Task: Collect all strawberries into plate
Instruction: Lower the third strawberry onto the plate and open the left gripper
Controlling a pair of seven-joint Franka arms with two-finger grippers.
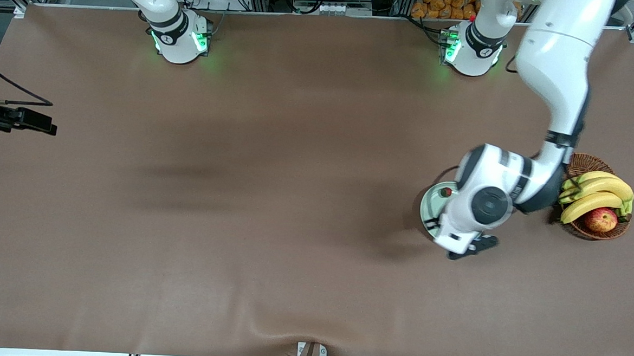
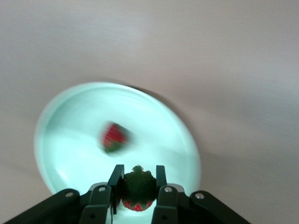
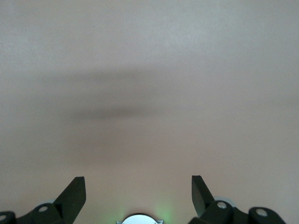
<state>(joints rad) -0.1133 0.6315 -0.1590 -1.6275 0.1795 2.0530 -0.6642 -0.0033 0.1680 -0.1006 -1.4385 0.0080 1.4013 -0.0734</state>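
The pale mint-green plate (image 1: 427,205) lies toward the left arm's end of the table, beside the basket. One strawberry (image 1: 446,192) lies on it; in the left wrist view this berry (image 2: 114,137) is blurred on the plate (image 2: 154,121). My left gripper (image 1: 473,250) hangs over the plate's edge. In the left wrist view it (image 2: 138,179) is shut on a second strawberry (image 2: 138,187), leafy cap up, just above the plate. A third strawberry is out of view. My right gripper (image 3: 138,186) is open and empty over bare table, and the right arm waits.
A brown wicker basket (image 1: 589,161) with bananas (image 1: 598,193) and a red-yellow apple (image 1: 601,219) stands close beside the plate, partly under the left arm. My black right gripper (image 1: 21,119) juts in at the right arm's end of the table.
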